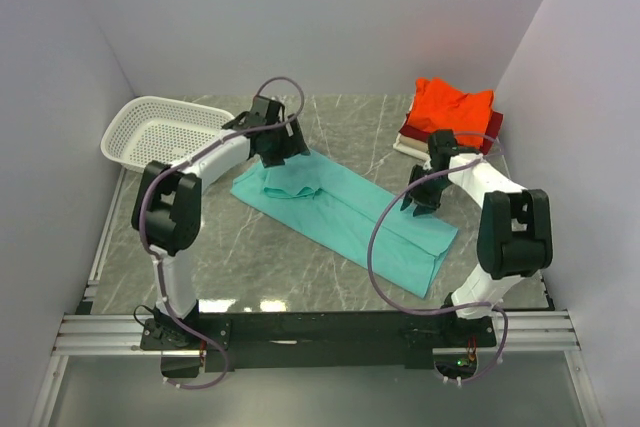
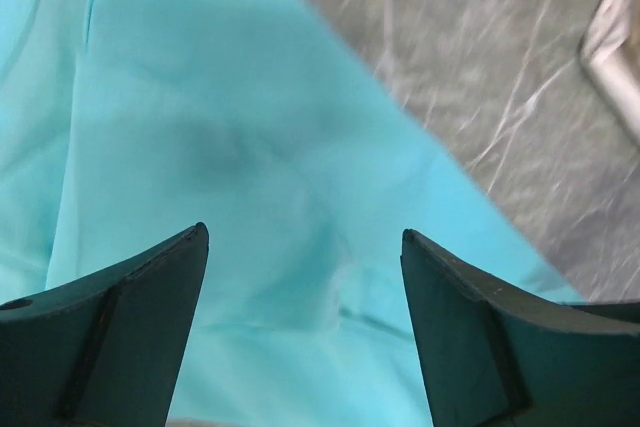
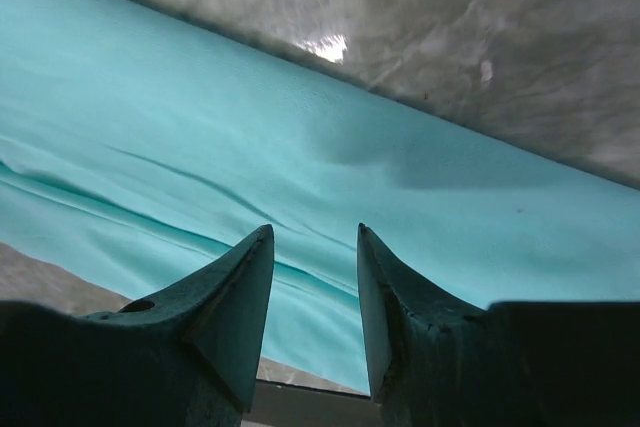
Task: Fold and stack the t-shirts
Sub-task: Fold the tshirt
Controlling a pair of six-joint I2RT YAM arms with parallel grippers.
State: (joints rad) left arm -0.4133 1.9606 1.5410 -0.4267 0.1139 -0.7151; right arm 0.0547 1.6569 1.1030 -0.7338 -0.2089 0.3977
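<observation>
The teal t-shirt (image 1: 350, 217) lies as a long folded strip slanting from the middle of the table to the near right. My left gripper (image 1: 283, 159) hovers over its bunched far-left end, jaws wide open and empty above the teal cloth (image 2: 230, 147). My right gripper (image 1: 418, 209) is open, a narrower gap, just above the shirt's right edge (image 3: 300, 167), holding nothing. Folded shirts stack at the far right: orange-red (image 1: 453, 102) on top, dark red (image 1: 408, 133) and cream (image 1: 405, 148) edges below.
A white mesh basket (image 1: 160, 132) stands at the far left. The grey marbled table (image 1: 280, 267) is walled on three sides. The shirt stack's cream edge shows at the left wrist view's right edge. Purple cables loop over both arms.
</observation>
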